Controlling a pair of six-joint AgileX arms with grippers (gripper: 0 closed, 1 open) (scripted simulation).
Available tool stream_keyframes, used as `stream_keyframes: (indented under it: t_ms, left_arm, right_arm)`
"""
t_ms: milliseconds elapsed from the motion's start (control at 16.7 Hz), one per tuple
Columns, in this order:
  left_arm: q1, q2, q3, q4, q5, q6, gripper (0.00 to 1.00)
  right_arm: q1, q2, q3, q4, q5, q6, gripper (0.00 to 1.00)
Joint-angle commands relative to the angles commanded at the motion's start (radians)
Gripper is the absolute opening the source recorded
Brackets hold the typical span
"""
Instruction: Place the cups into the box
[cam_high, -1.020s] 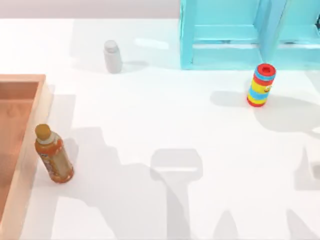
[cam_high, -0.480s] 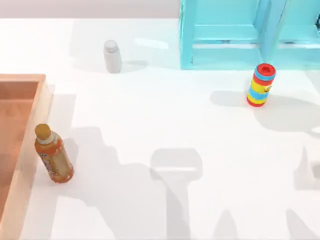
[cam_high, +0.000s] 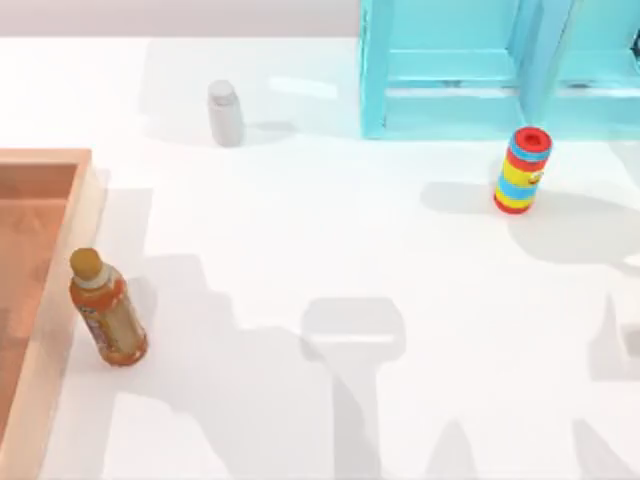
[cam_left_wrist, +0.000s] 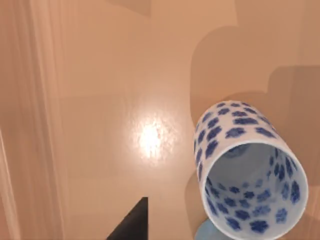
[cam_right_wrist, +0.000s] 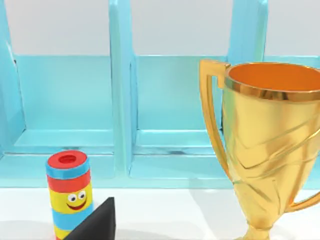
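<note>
Standing upright on the wooden floor of the box (cam_left_wrist: 100, 100), the white cup with blue flowers (cam_left_wrist: 245, 172) is sitting inside it, a sliver of pale blue (cam_left_wrist: 210, 234) peeking from under its rim. Whether the left tool (cam_left_wrist: 131, 222) is clenched or released cannot be told; the same goes for the right tool (cam_right_wrist: 95, 222), which is facing a striped cylinder (cam_right_wrist: 69, 192), a gold trophy (cam_right_wrist: 270, 145) and a turquoise shelf (cam_right_wrist: 120, 100). On the white worktop (cam_high: 330, 240), an orange bottle (cam_high: 107, 308) is standing just beside the box's rim, a grey bottle (cam_high: 224, 112) farther back.

Left gripper (cam_left_wrist: 131, 222), right gripper (cam_right_wrist: 95, 222).
</note>
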Motion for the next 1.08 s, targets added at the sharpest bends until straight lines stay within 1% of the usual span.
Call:
stream_keyframes:
  t_ms: [600,720,960,1080]
  left_arm:
    - [-0.001,0.002,0.017,-0.016,0.0,0.0,1.0]
    - [-0.001,0.009,0.076,-0.074,0.0,-0.001,1.0]
    - [-0.003,0.017,0.294,-0.281,0.001,-0.002,1.0]
    - [-0.005,0.016,0.374,-0.361,0.0,-0.003,1.0]
  right_arm:
    - [0.0,0.0,0.0,0.0,0.0,0.0,1.0]
    - [0.0,0.0,0.0,0.0,0.0,0.0,1.0]
    - [0.0,0.0,0.0,0.0,0.0,0.0,1.0]
    - [0.0,0.0,0.0,0.0,0.0,0.0,1.0]
